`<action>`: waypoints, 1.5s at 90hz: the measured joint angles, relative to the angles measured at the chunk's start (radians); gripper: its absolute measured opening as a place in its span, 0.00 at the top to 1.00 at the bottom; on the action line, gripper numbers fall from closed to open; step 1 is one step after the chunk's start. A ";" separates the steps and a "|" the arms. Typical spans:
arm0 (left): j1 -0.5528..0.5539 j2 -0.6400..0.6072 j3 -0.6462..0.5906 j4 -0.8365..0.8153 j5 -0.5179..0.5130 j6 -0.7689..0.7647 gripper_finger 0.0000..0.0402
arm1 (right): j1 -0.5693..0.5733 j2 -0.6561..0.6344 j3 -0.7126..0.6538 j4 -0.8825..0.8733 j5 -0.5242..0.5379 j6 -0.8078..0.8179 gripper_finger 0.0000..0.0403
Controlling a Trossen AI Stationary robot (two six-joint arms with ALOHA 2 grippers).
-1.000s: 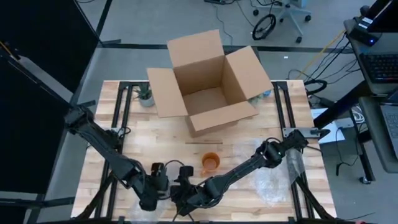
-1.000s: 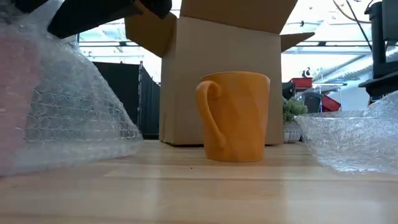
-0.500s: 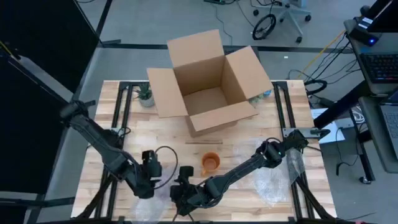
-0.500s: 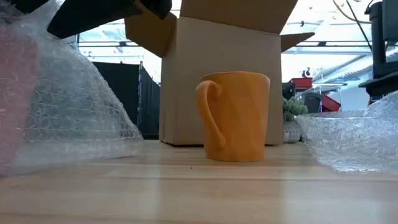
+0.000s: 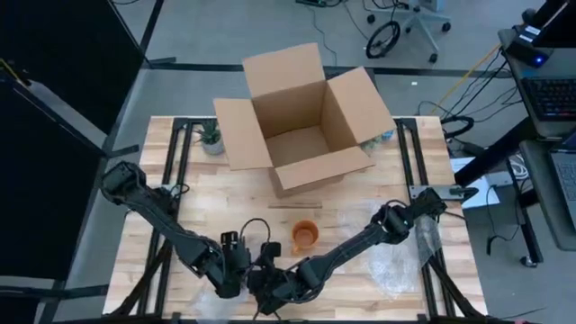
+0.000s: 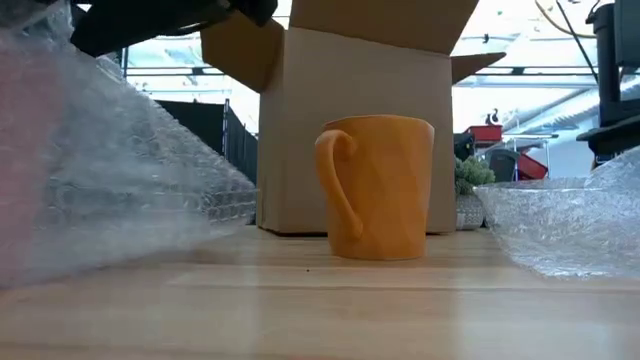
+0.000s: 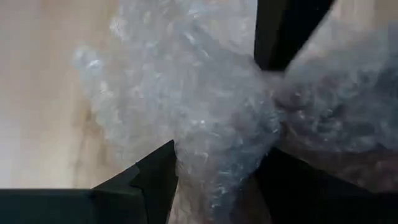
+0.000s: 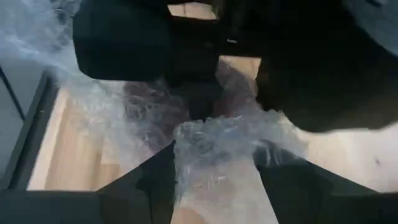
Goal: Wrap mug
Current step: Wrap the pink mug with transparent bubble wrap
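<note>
The left pincer (image 5: 236,273) and right pincer (image 5: 266,281), side by side, each pinch crinkled clear bubble wrap (image 7: 205,118). Just beyond them the smooth orange mug (image 5: 306,234) stands upright on the pale wooden tabletop (image 5: 180,202), an open cardboard box (image 5: 301,112) behind it.

The mug (image 6: 378,188) outside the bubble wrap is orange and glossy, standing upright on the wooden table (image 5: 225,207) with its mouth open to the ceiling and its curved handle turned toward the left in the low view. From above, the mug (image 5: 305,234) sits near the table's middle. Your bubble wrap (image 7: 205,118) is clear and crumpled, bunched into a gathered fold near the table's front edge; it rises in a sloping sheet (image 6: 110,180) apparently clear of the orange mug. A second loose sheet (image 6: 560,225) lies on the table's other side.
</note>
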 joint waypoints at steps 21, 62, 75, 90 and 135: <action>0.010 0.007 -0.009 0.041 -0.006 0.032 0.70 | 0.000 0.000 0.000 0.001 -0.011 -0.023 0.52; 0.013 0.007 -0.009 0.054 0.019 0.056 0.90 | 0.035 -0.052 -0.001 -0.076 -0.026 -0.105 0.52; 0.012 0.007 -0.008 0.061 0.034 0.111 0.90 | 0.057 -0.075 -0.001 -0.119 -0.026 -0.140 0.52; 0.013 0.007 -0.007 0.064 0.047 0.150 0.90 | 0.083 -0.084 0.001 -0.048 -0.092 -0.258 0.52; -0.008 0.005 -0.009 0.075 0.051 0.254 0.83 | 0.065 0.000 0.000 0.060 -0.067 -0.717 0.52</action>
